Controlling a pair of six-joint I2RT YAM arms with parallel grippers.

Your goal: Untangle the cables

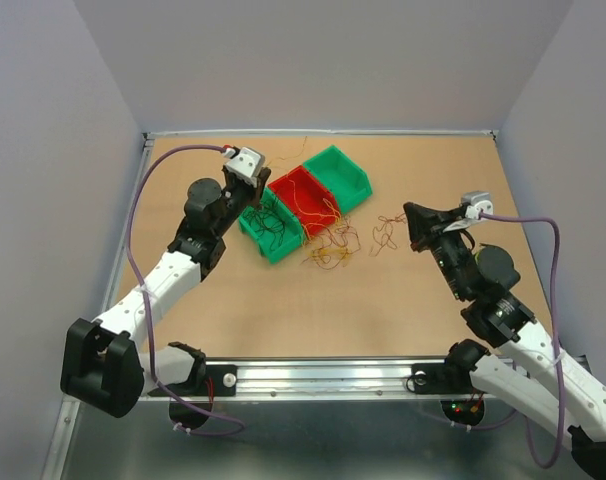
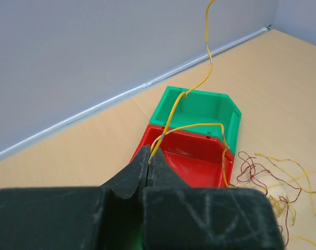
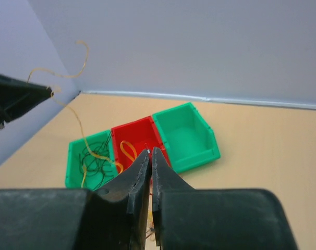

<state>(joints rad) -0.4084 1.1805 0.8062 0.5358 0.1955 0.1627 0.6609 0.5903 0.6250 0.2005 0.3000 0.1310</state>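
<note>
The left gripper (image 2: 150,160) is clenched on a yellow cable (image 2: 207,52), which is pinched at the very tips of its fingers. From the grip, the yellow cable is seen rising in a long curl above the bins, while another stretch of it arches down over the near rim of the red bin (image 2: 192,159). The left gripper is held in the air above the row of three bins, which stand side by side, touching, on the bench (image 1: 283,310).

A green bin (image 3: 75,156) at one end is filled with dark cables (image 3: 95,160). The red bin stands in the middle, with a yellow loop (image 3: 128,150) lying in it. At the other end stands a second green bin (image 3: 186,138).

A loose heap of red and yellow cables (image 1: 331,246) is spread on the bench just beside the bins. A smaller red curl (image 1: 387,235) lies apart from it, near the right gripper (image 3: 150,152).

The right gripper is seen with its fingers pressed together. It cannot be told whether any strand is caught between them. It is pointed towards the bins from the right side of the bench.
</note>
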